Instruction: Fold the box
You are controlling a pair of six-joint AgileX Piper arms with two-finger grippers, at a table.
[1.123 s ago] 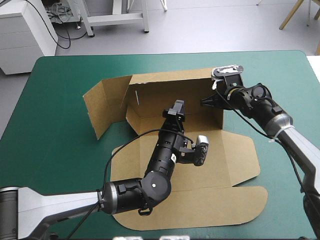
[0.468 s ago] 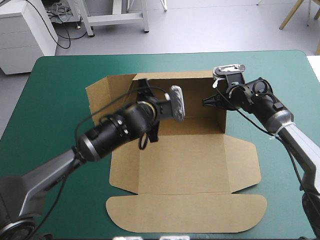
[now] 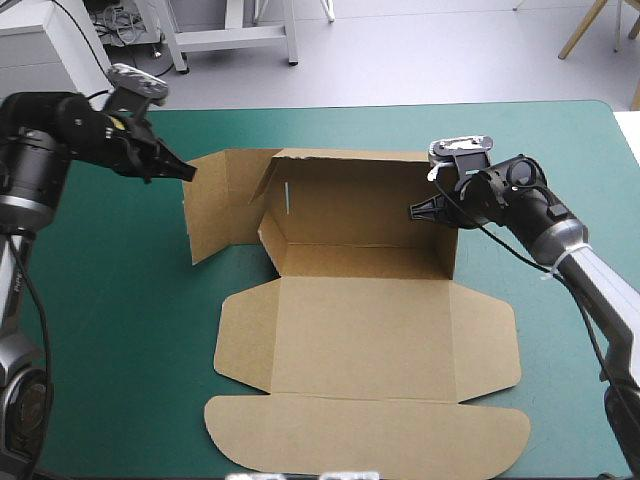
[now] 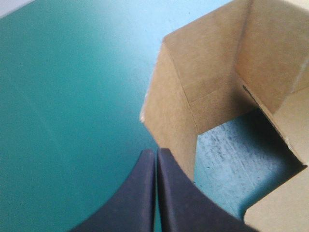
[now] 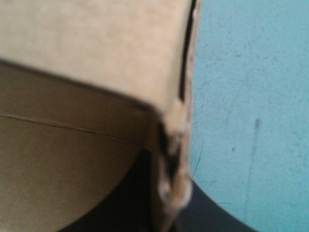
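The brown box [image 3: 360,340] lies open in the middle of the table, its back wall [image 3: 350,200] and right wall raised and its lid panel flat toward the front edge. A loose left flap [image 3: 215,205] stands outward from the back wall. My left gripper [image 3: 188,173] is shut with nothing in it, its tip at that flap's upper outer corner. In the left wrist view the left gripper [image 4: 156,157] points at the flap's edge [image 4: 166,111] just ahead. My right gripper [image 3: 415,210] is shut on the box's right wall, and the wall's edge [image 5: 171,145] runs between the fingers.
Teal-green cover [image 3: 110,300] shows to the left of the box, and a narrower strip [image 3: 570,140] shows beyond the right arm. The lid's rounded front flap [image 3: 370,435] reaches close to the table's front edge.
My left arm swung from above the box's middle out to the far left and its fingers closed. The box base now shows uncovered. The right gripper kept its hold on the right wall.
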